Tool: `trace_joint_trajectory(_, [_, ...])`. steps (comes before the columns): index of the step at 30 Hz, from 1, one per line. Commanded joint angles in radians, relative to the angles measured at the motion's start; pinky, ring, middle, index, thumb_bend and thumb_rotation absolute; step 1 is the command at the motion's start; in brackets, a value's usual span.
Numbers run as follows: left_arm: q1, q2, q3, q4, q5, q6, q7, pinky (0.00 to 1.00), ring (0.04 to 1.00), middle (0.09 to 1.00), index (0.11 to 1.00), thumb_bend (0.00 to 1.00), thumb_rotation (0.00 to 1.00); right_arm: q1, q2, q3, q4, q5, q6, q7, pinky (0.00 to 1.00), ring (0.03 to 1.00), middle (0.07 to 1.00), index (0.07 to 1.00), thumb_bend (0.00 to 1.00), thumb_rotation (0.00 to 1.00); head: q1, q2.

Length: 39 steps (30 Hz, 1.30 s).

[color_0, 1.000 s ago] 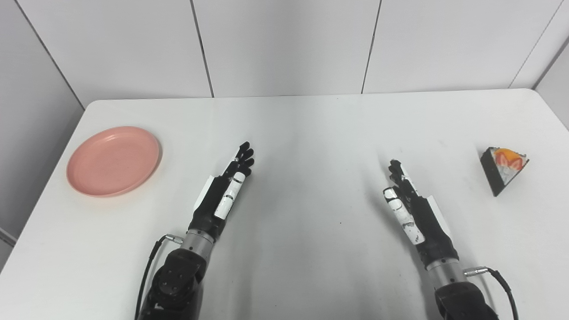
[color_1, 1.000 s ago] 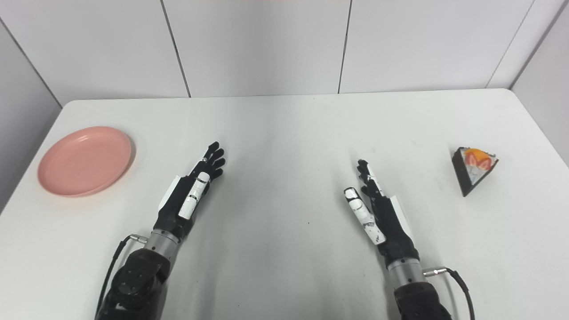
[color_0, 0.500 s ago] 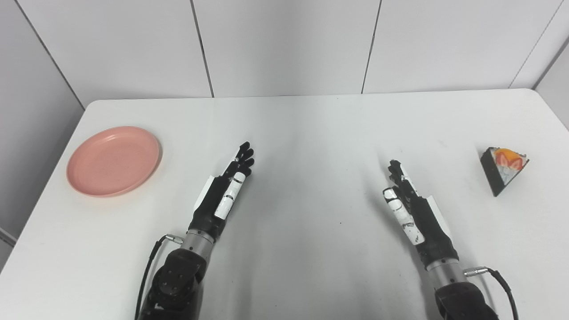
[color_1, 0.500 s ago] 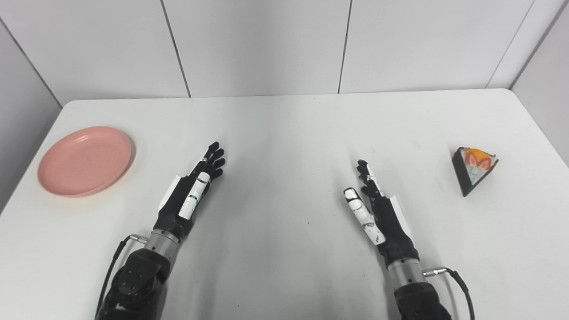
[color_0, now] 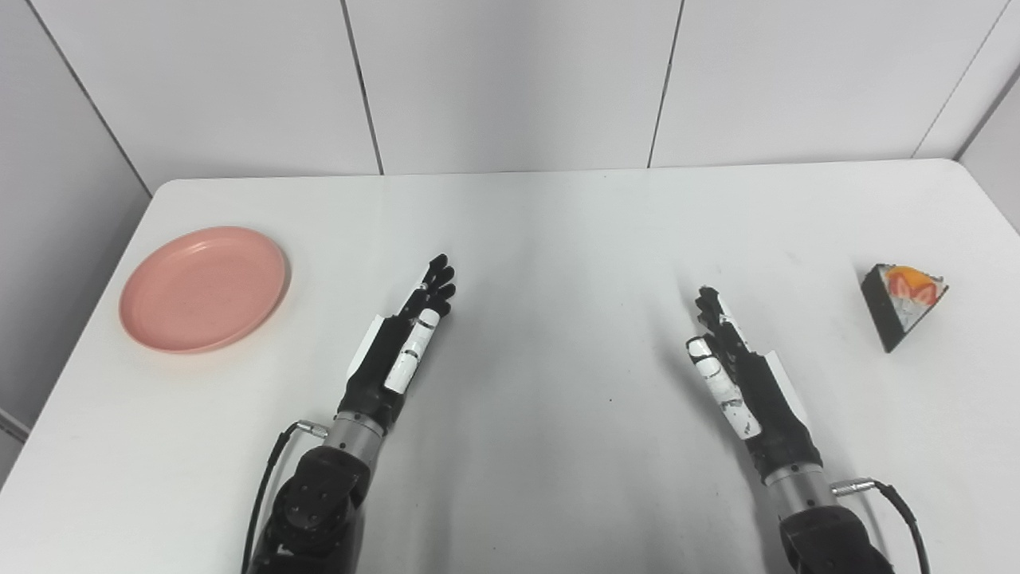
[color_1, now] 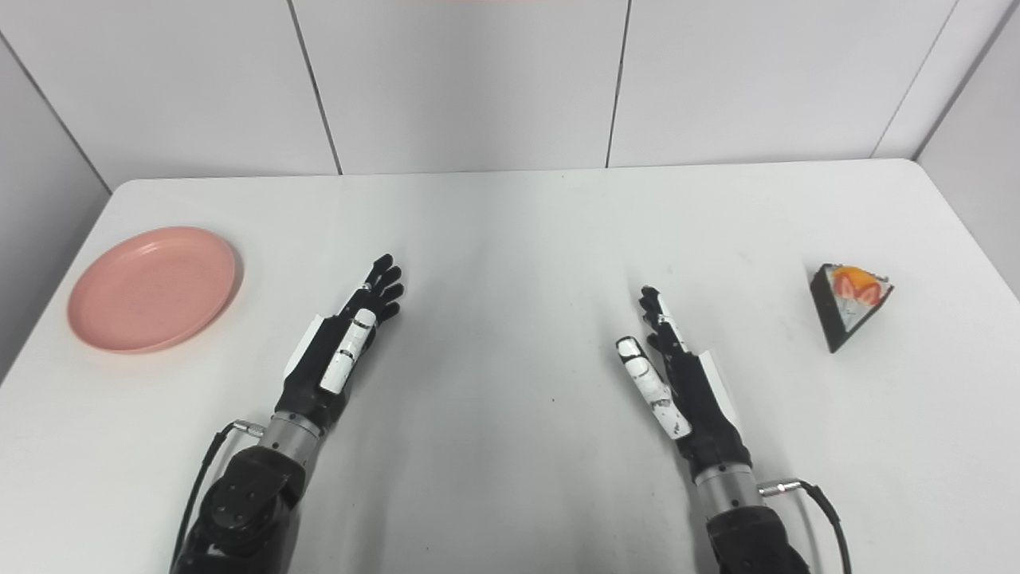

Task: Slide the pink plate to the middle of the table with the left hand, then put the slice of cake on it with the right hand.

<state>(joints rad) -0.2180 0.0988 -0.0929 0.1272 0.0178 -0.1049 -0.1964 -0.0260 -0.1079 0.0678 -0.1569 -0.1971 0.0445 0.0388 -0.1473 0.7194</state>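
Observation:
A round pink plate (color_0: 204,288) lies near the table's left edge with nothing on it. A wedge of dark cake (color_0: 903,304) with orange and white topping sits far to the right. My left hand (color_0: 402,343) rests over the table's middle-left, fingers stretched forward and apart, holding nothing, well to the right of the plate. My right hand (color_0: 737,375) is over the middle-right, fingers likewise extended and empty, some way left of the cake.
The white table (color_0: 558,231) is bounded by grey wall panels at the back and on both sides. Its left edge runs close to the plate, and its right edge lies just past the cake.

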Motion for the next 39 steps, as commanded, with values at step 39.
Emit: trace_joint_trajectory(39, [0.037,0.000,-0.010,0.021,0.002,-0.005,-0.001,0.94,0.958,0.973,0.976,0.41,1.00,-0.002,-0.004,0.003,-0.031,-0.021,-0.002,0.002,0.93,0.957,0.964,0.973,0.40,1.00,-0.002,-0.002])
